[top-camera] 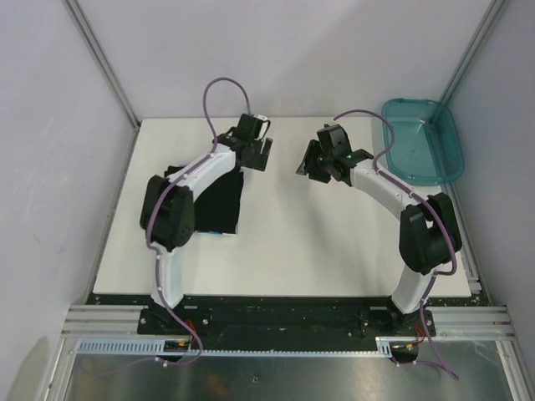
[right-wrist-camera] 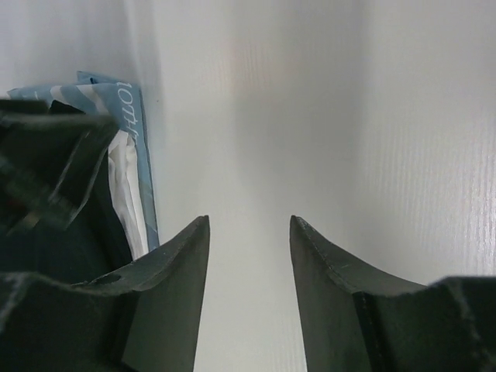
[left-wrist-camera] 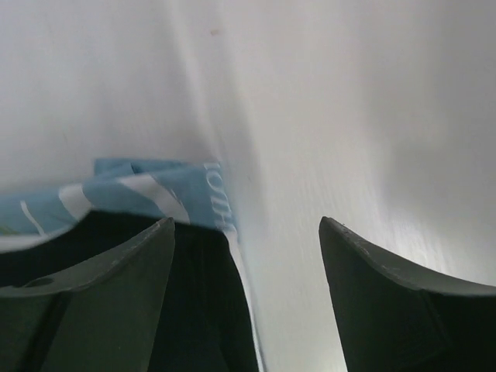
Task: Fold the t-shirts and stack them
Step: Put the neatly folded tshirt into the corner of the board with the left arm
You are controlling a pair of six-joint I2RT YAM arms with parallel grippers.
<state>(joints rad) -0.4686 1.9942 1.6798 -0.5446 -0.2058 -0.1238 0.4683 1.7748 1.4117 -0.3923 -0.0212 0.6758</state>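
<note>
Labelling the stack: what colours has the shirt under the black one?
The lower t-shirt is light blue and white, best in the left wrist view.

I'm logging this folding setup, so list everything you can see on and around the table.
Folded black cloth t-shirt: one, black, table's left side.
White cloth t-shirt with blue print: one, white and blue, edge peeking from under the black one.
Teal translucent plastic bin: one, teal, far right corner.
Flat white table: one, white, under everything.
Robot arms: two, white and black, left and right, bolted at the near edge.
Left claw: one, dark, open at the shirts' edge.
Right claw: one, dark, open over bare table.
</note>
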